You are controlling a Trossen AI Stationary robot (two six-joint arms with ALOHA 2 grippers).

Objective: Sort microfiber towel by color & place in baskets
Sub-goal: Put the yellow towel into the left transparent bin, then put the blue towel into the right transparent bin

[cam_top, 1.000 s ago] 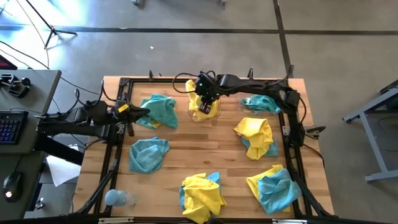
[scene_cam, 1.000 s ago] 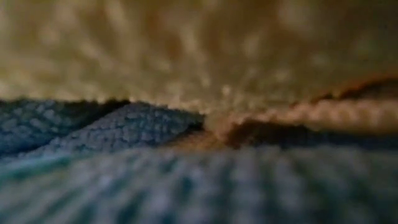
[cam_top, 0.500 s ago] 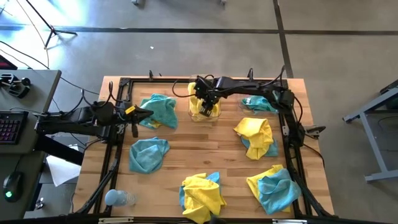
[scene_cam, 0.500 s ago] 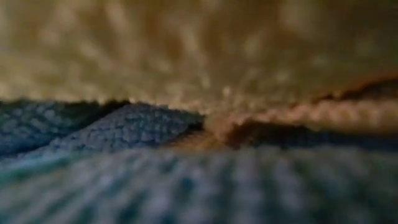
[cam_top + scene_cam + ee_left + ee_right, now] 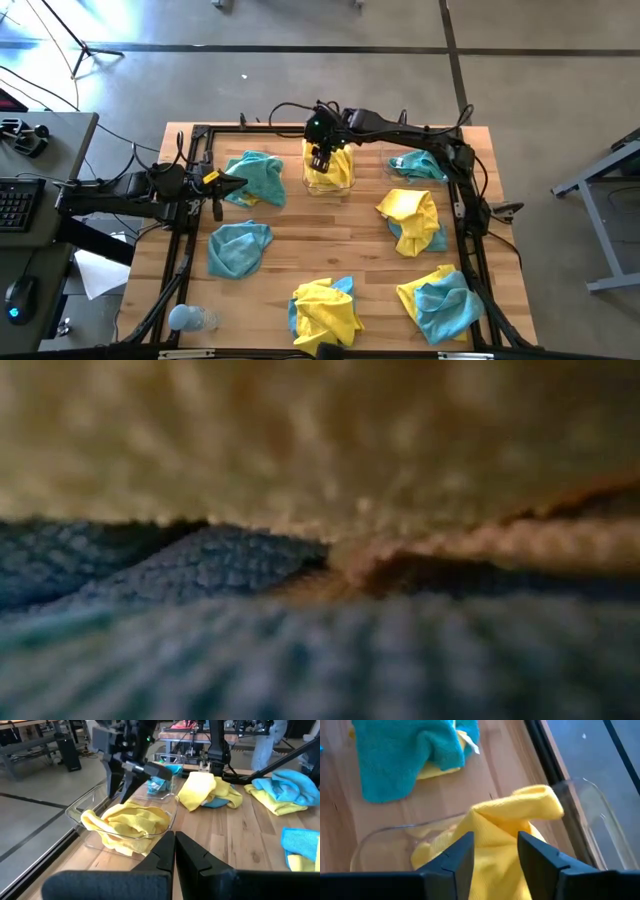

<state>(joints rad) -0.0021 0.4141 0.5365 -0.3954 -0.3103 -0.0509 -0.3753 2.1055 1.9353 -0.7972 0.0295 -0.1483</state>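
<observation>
Yellow towel bunched in clear basket, far edge mid-table. 2nd basket beyond holds teal cloth. Other yellow/teal towels lie crumpled around table.

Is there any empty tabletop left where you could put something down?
Yes: bare wood runs down the middle, between the lone teal towel and the yellow-and-teal heap, below the basket of yellow cloth. The front edge is crowded by two more heaps.
</observation>
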